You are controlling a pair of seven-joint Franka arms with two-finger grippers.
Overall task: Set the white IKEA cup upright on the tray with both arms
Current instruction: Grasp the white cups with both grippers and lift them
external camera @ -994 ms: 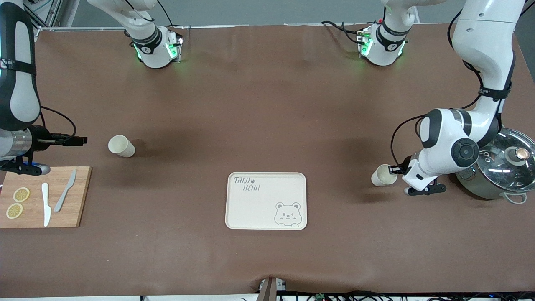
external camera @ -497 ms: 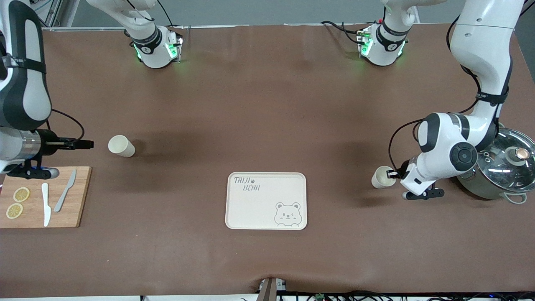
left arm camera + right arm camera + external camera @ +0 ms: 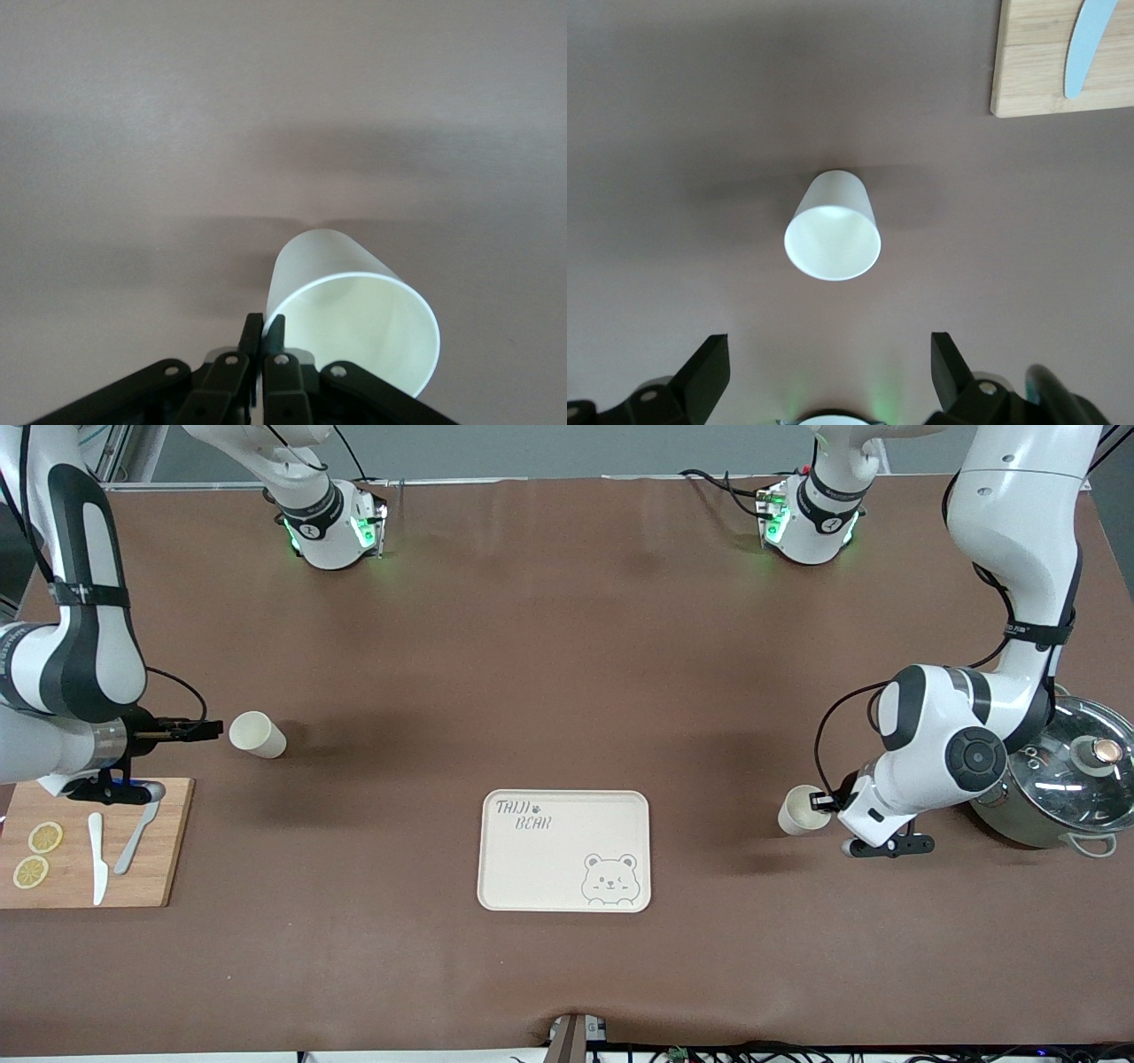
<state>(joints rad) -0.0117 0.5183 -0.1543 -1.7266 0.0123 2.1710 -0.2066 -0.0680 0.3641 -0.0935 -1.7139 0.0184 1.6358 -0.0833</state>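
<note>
Nearing one standing cup [image 3: 257, 735], released right hand [image 3: 209, 731]; left hand [image 3: 826, 803] grasping another cup's [image 3: 799, 812] rim, shifted trayward.

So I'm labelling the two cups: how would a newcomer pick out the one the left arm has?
Start at the steel pot at the left arm's end of the table. Beside it, toward the tray, is a white cup. Unlike the other cup, the left gripper pinches its rim.
</note>
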